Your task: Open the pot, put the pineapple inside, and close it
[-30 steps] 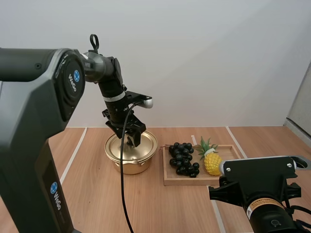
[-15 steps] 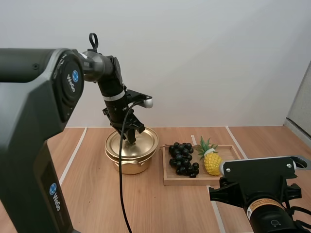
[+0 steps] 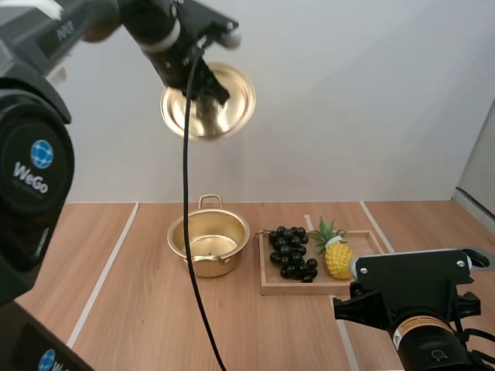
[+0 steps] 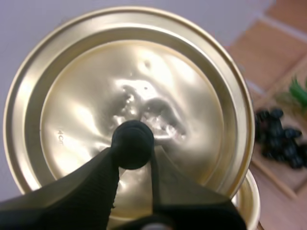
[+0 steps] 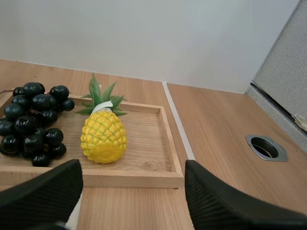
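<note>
My left gripper [image 3: 210,86] is shut on the black knob [image 4: 133,143] of the gold lid [image 3: 232,104], held tilted high above the table. The gold pot [image 3: 209,243] stands uncovered below it, and I see nothing inside. The yellow pineapple [image 3: 337,259] with green leaves stands on the wooden tray [image 3: 309,287], to the right of the black grapes [image 3: 291,252]. My right gripper [image 5: 132,191] is open just in front of the tray [image 5: 144,173], its fingers [image 5: 48,189] wide apart, with the pineapple [image 5: 103,136] a short way ahead of them.
The grapes [image 5: 33,120] fill the tray's left half, close beside the pineapple. A round metal-rimmed hole [image 5: 266,147] is set in the table right of the tray. White lines run across the wooden tabletop.
My left gripper closed on the lid's knob and lifted the lid off the pot, high above the table. The right arm has not moved.
</note>
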### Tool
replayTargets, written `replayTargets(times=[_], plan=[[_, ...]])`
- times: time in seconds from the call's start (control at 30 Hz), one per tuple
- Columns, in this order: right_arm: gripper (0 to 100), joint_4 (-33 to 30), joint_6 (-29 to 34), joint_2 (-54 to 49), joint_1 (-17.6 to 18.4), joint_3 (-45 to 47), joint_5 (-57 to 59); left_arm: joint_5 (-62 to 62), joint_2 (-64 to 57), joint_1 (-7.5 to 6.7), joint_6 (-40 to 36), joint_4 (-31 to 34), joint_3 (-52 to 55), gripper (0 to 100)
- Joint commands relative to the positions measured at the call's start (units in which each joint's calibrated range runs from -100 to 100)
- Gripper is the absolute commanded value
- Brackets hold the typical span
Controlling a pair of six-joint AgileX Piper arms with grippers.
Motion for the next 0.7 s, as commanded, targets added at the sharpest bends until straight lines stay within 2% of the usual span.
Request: replayTargets(times=[0.0,0.13,0.37,0.5,0.67], plan=[[100,-0.56,-0.13,-0.30,-0.19,0.00,-0.40,-12.97,-3.38,-0.19,-4.81,-0.64,-10.01,0],[100,-0.56,-0.13,-0.30,-0.19,0.00,-0.40,-28.43,-5.66,-0.19,-7.52,-0.64,-21.81,0],[100,-0.56,-0.13,-0.30,-0.19,0.00,-0.40,-52.63,-8.31,-0.19,-19.21,-0.64,-39.70,0],[100,-0.56,-0.13,-0.30,-0.19,0.00,-0.40,-65.58,-11.13,-0.19,-22.85,-0.64,-44.60,0],[100,-0.56,-0.13,-0.30,-0.19,0.00,-0.40,-87.05,-14.67,-0.19,-23.39,-0.64,-45.98,0]])
